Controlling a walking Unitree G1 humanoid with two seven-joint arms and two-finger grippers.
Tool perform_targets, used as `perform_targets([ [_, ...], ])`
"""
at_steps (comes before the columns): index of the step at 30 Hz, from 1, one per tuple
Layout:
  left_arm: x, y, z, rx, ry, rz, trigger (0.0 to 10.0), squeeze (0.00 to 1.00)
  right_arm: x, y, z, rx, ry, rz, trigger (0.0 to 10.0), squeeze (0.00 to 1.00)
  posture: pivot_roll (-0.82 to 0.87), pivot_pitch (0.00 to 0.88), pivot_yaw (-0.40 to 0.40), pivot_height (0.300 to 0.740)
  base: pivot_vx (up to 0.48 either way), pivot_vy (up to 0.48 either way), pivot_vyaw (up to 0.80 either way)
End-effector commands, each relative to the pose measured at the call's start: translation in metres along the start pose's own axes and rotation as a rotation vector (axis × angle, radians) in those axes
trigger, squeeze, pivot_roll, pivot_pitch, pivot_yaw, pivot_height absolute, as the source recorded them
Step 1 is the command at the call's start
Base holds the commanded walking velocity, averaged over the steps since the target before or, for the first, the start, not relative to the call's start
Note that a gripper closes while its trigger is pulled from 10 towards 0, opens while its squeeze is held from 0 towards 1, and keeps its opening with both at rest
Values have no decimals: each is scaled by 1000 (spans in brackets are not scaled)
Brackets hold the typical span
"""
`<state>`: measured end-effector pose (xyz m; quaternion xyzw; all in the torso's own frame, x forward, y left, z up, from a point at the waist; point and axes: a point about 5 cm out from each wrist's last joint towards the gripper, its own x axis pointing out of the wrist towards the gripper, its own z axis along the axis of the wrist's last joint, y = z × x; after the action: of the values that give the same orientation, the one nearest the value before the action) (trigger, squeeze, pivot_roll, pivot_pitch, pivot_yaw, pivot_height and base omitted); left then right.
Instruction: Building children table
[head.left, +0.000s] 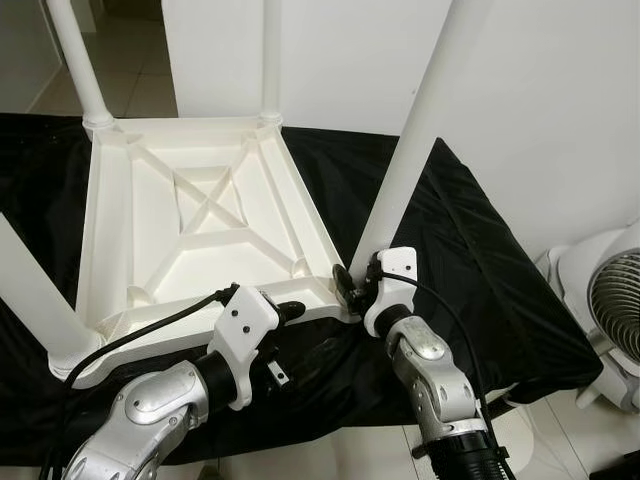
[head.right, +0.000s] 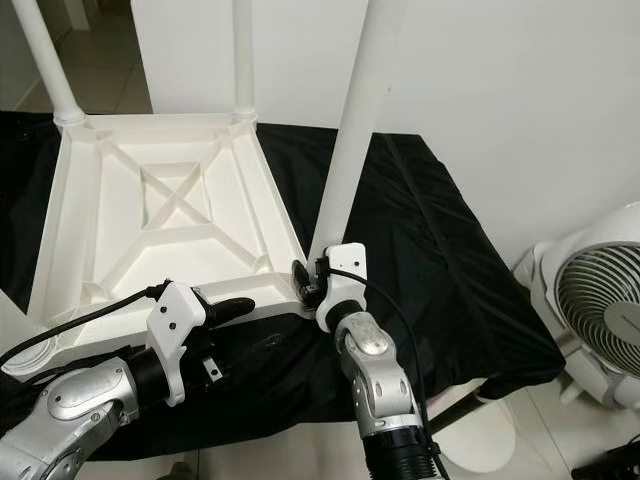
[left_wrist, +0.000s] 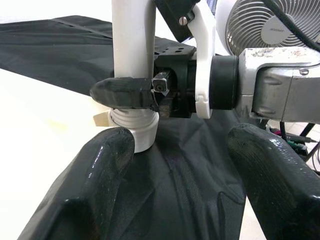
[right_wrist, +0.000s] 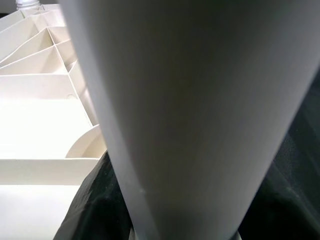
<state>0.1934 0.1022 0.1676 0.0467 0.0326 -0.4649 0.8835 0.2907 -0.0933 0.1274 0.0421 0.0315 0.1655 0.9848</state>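
Black cloth (head.left: 470, 250) across frame, upturned white table top (head.left: 200, 230) at centre left, white leg (head.left: 415, 140) standing at its lower right corner, right gripper (head.left: 352, 283) clenched around leg base, left gripper (head.left: 290, 312) released, beside that corner, fan (head.left: 610, 300) at right edge.

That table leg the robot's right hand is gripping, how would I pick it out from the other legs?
Find the upturned white tabletop on the black cloth. Go to its near corner on the robot's right, where a white leg rises. Unlike the other legs, this one has the right hand clamped around its base, and it leans slightly.
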Motion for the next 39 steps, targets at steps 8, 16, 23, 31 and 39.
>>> perform_targets([
  [8, -1, 1, 1, -9, 4, 31, 10000, 0, 0, -24, 7, -59, 14, 152, 10000, 1000, 195, 56, -95, 740, 0, 0, 0],
  [16, -3, -1, 1, -10, 8, 30, 10000, 0, 2, -41, 14, -194, 16, 417, 10000, 506, 207, 45, -90, 740, 0, 0, 0],
  [23, -5, -1, 0, -11, 18, 18, 10000, 0, 5, -43, 13, -223, 38, 642, 10000, 0, 215, 41, -79, 740, 0, 0, 0],
  [31, -7, -4, 1, -18, 22, 6, 10000, 0, 15, -43, 7, -290, 45, 734, 3529, 0, 223, 36, -75, 740, 0, 0, 0],
  [39, -8, -6, 2, -21, 23, 6, 10000, 0, 13, -46, -4, -291, 64, 760, 0, 0, 225, 42, -77, 740, 0, 0, 0],
])
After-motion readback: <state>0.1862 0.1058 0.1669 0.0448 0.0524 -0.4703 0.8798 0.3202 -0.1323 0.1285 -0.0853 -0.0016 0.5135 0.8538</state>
